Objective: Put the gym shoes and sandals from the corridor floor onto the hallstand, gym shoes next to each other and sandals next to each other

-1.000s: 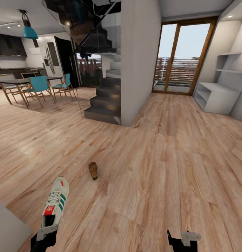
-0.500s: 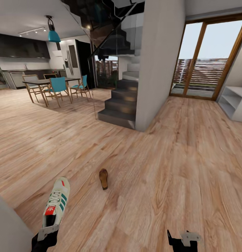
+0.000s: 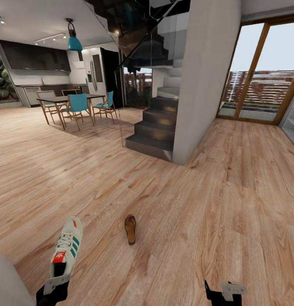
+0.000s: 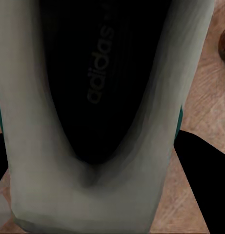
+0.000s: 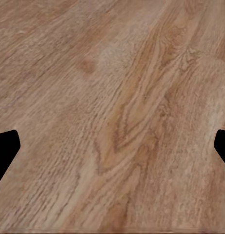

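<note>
Sneaker [image 3: 66, 251] clamped at the heel in left gripper [image 3: 53, 284], near left. Right gripper [image 3: 223, 293] spread wide, carrying nothing, above corridor floor [image 3: 198, 221]. Sandal [image 3: 130, 228] lying just ahead. Nothing visibly racked yet; most of the work left.

We look over a light brown wood floor [image 3: 215, 204]. Ahead stands a grey wall [image 3: 204, 80], with dark stairs [image 3: 157, 127] beside it. To the far left we see a dining table [image 3: 64, 100] with teal chairs [image 3: 78, 106], a teal lamp [image 3: 74, 42] above it, and dark kitchen cabinets [image 3: 34, 57]. At right, a wood-framed glass door [image 3: 261, 72] gives daylight.
</note>
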Available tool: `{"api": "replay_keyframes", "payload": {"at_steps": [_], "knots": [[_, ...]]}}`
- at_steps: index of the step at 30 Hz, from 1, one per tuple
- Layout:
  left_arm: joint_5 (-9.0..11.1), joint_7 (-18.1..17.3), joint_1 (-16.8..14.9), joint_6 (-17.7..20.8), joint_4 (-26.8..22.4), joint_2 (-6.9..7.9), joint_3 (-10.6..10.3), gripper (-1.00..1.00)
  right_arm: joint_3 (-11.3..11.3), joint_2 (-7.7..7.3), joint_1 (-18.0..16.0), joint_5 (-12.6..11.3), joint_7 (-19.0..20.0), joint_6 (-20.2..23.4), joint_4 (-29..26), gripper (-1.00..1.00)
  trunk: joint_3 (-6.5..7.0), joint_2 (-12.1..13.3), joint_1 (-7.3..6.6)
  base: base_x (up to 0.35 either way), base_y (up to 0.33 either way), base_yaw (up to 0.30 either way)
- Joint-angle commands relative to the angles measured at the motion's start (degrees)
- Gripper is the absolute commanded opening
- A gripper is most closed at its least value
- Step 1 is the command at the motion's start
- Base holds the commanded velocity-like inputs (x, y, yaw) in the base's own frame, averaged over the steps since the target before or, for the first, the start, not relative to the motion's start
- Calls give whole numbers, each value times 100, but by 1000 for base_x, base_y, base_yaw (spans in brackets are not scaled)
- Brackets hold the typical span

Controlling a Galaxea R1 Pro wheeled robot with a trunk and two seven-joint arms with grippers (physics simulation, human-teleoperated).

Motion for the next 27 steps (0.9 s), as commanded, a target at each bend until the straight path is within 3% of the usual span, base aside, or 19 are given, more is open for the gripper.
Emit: {"api": "replay_keyframes", "payload": {"at_steps": [1,5,8,18,22,27], "knots": [[80,-26,29,-41,40,33,55,-100,-64,-29,29,58,-1,-52,37,100,-5,-3,-2,0,0,0],[94,15,165,-163,172,163,266,-100,-144,-51,160,48,-9,-103,111,100,-5,-3,-2,0,0,0],[99,24,266,-211,274,113,272,-100,-145,47,245,33,-14,-87,113,100,-5,-3,-2,0,0,0],[76,88,605,-176,586,88,272,-100,-141,98,242,17,-18,-85,103,100,-5,-3,-2,0,0,0],[-14,42,665,-114,460,-12,207,-100,-155,100,241,21,-31,-85,116,100,-5,-3,-2,0,0,0],[-57,32,502,-1,294,-136,196,-100,-162,91,242,24,-33,-85,133,100,-5,-3,-2,0,0,0]]}}
